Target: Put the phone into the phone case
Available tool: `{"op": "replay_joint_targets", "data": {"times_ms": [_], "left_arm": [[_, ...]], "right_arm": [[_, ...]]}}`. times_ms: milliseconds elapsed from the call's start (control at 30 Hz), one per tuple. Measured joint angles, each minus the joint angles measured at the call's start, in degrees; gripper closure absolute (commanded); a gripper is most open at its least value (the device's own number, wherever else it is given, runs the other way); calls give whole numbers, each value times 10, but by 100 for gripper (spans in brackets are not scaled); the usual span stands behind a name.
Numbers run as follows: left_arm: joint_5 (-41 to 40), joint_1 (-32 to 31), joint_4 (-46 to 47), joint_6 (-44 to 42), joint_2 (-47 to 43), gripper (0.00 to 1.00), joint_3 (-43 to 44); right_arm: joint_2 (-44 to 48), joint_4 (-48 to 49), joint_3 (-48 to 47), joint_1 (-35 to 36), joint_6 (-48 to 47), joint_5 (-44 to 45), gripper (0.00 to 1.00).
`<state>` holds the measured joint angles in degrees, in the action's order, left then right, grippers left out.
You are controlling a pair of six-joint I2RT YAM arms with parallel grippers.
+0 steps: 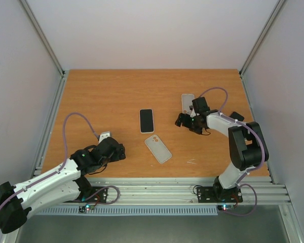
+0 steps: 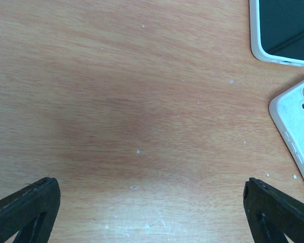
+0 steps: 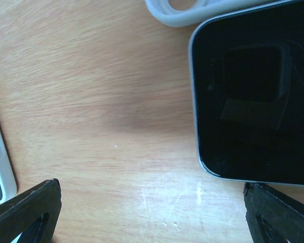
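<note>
**Both claws spread over a wooden table, phone and case side by side**

The table (image 1: 101, 96) is orange-brown wood grain. It is boxed in by plain white walls (image 1: 152, 30), with aluminium rails (image 1: 43, 36) rising from its far corners. A ribbed metal base plate (image 1: 167, 188) runs along the near edge, where the arms are bolted.

Up close the wood is dotted with small white specks. There are also pale scuffs near the right claw (image 1: 181, 120).

The phone (image 1: 146, 120) lies flat around the middle of the table. Its dark screen faces up, and the left wrist view shows a white rim around it (image 2: 286, 28). Just nearer, and a little toward the right edge, lies the phone case (image 1: 158, 148). It is pale and open side up, with its camera cut-outs visible (image 2: 299, 131). The two lie close together without touching.

The left claw (image 1: 120, 151) sits low toward the near left corner. Its fingers are spread wide over bare wood (image 2: 151, 179) and grip nothing.

The right claw is out toward the far right, also spread wide and empty (image 3: 151, 183). Just beyond it a pale slab (image 1: 187, 103) lies flat. From above I can tell it is another phone case. The right wrist view shows a glossy dark screen (image 3: 258, 91) with a silvery edge and a pale ring (image 3: 192, 12) above it. That screen belongs to a separate phone, not to the slab.
</note>
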<state>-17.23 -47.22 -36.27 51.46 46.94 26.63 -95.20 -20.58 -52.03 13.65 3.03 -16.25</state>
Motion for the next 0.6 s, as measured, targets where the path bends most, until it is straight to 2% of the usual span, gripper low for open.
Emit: {"op": "replay_joint_targets", "data": {"times_ms": [233,433,600], "left_arm": [[-2,0,-2,-8,-3,1,0],[-2,4,-2,-10,-8,1,0],[0,7,0,-10,-8,1,0]], "right_arm": [[2,-43,-49,-15,-55,-19,2],[2,-59,-91,-92,-74,-51,2],[-40,-61,-132,-141,-80,-69,2]]}}
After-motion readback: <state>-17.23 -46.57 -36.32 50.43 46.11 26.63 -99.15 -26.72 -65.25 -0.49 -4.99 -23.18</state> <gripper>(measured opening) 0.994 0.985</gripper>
